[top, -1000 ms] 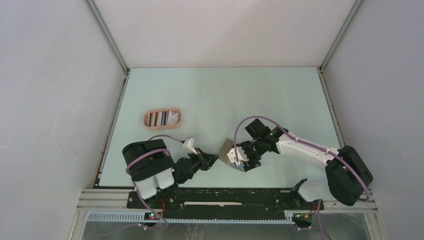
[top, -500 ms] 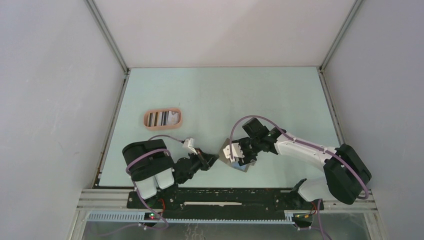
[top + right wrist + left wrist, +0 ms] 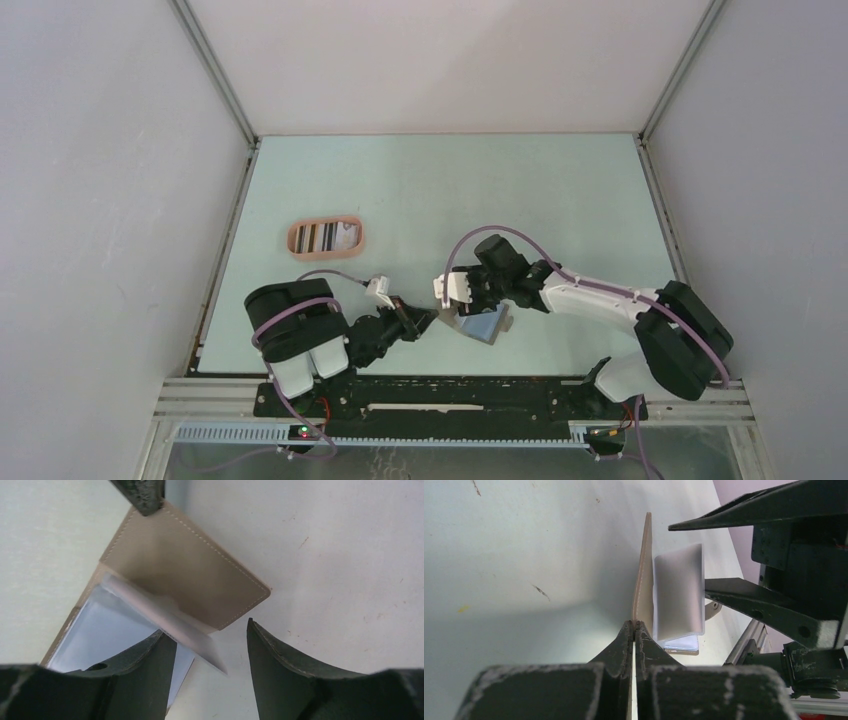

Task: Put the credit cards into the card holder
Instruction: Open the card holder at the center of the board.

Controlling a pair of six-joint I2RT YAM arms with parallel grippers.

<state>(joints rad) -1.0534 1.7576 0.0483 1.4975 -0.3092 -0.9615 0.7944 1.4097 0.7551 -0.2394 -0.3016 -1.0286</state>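
Pink oval tray; cards [image 3: 322, 238] apparently inside.

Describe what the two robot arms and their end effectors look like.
Left arm: black joints, white base covers, looping purple cable. Right arm: white link, bulky black joints, purple cable too. Left end effector and right end effector: black tapered fingers with scuffed, greyish edges.

Far left on table [image 3: 560, 190]: tray, cards [image 3: 322, 237] in it. Front centre: wallet [image 3: 484, 326], left gripper [image 3: 430, 316] at its left edge, right gripper [image 3: 450, 298] over it.
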